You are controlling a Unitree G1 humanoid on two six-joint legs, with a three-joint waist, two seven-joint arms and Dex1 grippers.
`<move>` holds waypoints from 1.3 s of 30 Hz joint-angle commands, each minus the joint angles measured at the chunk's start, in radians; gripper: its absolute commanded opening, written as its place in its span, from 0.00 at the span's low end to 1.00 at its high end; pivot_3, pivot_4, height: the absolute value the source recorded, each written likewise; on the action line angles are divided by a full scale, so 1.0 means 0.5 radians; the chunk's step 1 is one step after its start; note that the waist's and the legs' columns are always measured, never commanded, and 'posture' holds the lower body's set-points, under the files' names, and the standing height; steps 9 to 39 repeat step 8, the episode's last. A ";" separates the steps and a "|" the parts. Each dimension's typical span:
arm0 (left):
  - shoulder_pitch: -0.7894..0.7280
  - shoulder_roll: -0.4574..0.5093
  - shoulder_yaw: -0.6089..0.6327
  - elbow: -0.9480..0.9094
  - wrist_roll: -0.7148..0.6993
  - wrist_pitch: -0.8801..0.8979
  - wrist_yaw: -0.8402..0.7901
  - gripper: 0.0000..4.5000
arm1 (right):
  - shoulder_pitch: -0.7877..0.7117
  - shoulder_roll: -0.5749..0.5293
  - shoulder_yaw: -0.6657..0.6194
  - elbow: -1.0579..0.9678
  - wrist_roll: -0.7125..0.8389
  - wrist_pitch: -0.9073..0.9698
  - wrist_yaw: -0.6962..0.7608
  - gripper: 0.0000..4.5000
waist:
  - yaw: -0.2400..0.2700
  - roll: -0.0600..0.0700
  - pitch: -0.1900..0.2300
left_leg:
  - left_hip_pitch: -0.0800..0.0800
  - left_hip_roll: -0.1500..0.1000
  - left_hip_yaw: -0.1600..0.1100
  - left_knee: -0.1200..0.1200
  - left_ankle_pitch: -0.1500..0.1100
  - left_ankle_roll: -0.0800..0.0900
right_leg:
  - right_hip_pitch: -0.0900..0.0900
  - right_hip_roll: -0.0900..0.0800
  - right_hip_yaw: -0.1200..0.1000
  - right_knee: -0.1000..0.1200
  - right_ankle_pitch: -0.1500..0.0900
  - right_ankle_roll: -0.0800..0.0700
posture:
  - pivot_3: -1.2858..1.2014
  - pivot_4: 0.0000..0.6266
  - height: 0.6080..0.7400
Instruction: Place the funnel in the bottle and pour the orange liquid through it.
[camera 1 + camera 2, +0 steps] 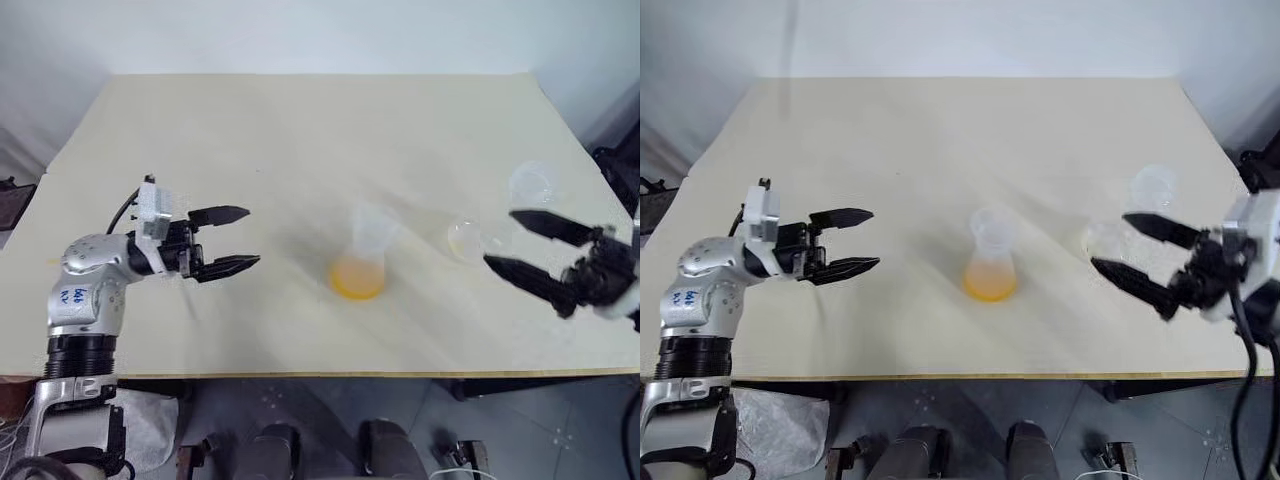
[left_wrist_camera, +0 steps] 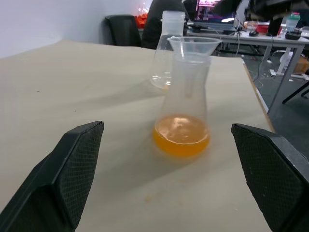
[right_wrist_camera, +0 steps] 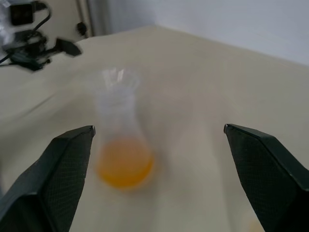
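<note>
Your left wrist view gives you what the head views blur: a clear conical flask (image 2: 182, 96) with a broad base and a funnel in its mouth, holding the orange liquid (image 2: 181, 135) as a shallow pool at its bottom, and behind it the translucent bottle (image 2: 166, 48), conical with a narrower neck. In that view the flask partly overlaps the bottle. From your head camera the bottle (image 1: 1153, 188) stands upright near the table's (image 1: 300, 130) right edge, though its form is too faint to confirm.

The table is a pale, matte beige board. Both grippers carry black fingers with textured pads.

Your left gripper (image 1: 232, 240) is spread wide and empty, pointing toward the flask from well apart on the left. Your right gripper (image 1: 1132, 248) is also spread wide and empty, its fingertips clear of the funnel and bottle. The flask (image 1: 991, 260) stands between the two grippers, nearer the front edge.
</note>
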 commanded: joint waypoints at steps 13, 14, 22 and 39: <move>0.140 0.041 0.117 -0.078 -0.067 -0.021 0.015 1.00 | 0.283 -0.056 0.046 0.317 -0.180 -0.545 0.400 1.00 | 0.002 0.000 0.000 | 0.006 0.002 -0.004 -0.002 -0.001 0.001 | 0.012 0.002 -0.002 -0.014 0.000 0.000 | 0.52 0.24 1.00; 0.140 0.041 0.117 -0.078 -0.067 -0.021 0.015 1.00 | 0.283 -0.056 0.046 0.317 -0.180 -0.545 0.400 1.00 | 0.002 0.000 0.000 | 0.006 0.002 -0.004 -0.002 -0.001 0.001 | 0.012 0.002 -0.002 -0.014 0.000 0.000 | 0.52 0.24 1.00; 0.140 0.041 0.117 -0.078 -0.067 -0.021 0.015 1.00 | 0.283 -0.056 0.046 0.317 -0.180 -0.545 0.400 1.00 | 0.002 0.000 0.000 | 0.006 0.002 -0.004 -0.002 -0.001 0.001 | 0.012 0.002 -0.002 -0.014 0.000 0.000 | 0.52 0.24 1.00; 0.140 0.041 0.117 -0.078 -0.067 -0.021 0.015 1.00 | 0.283 -0.056 0.046 0.317 -0.180 -0.545 0.400 1.00 | 0.002 0.000 0.000 | 0.006 0.002 -0.004 -0.002 -0.001 0.001 | 0.012 0.002 -0.002 -0.014 0.000 0.000 | 0.52 0.24 1.00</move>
